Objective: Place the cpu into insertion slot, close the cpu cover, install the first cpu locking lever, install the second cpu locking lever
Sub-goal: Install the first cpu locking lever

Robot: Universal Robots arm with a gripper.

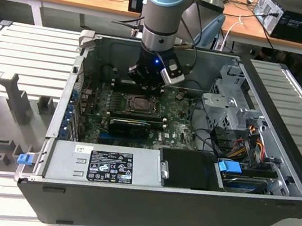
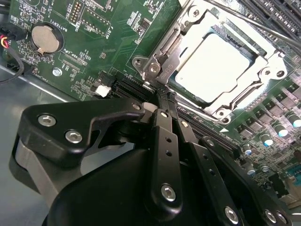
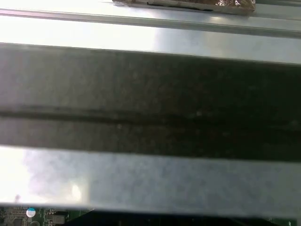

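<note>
In the second wrist view the cpu [image 2: 214, 66], pale and square, lies flat in the insertion slot [image 1: 139, 104]. The silver cpu cover [image 2: 270, 63] is down around it, framing it through its window. My gripper [image 2: 162, 94] is shut, its two black fingers [image 2: 162, 127] pressed together. Their tips are at the socket's corner, beside a screw post and a metal hook; I cannot tell whether they touch it. A thin metal lever rod [image 2: 254, 23] runs along the socket's far side. In the exterior view the gripper [image 1: 145, 78] hangs just behind the socket inside the open computer case.
A long black card [image 1: 129, 125] lies in front of the socket. Black memory slots [image 2: 277, 12] flank it. A coin battery [image 2: 46, 37] sits on the green board. The power supply [image 1: 103, 165], drive cage [image 1: 226, 101] and cables crowd the case. The first wrist view faces a grey case wall [image 3: 150, 179].
</note>
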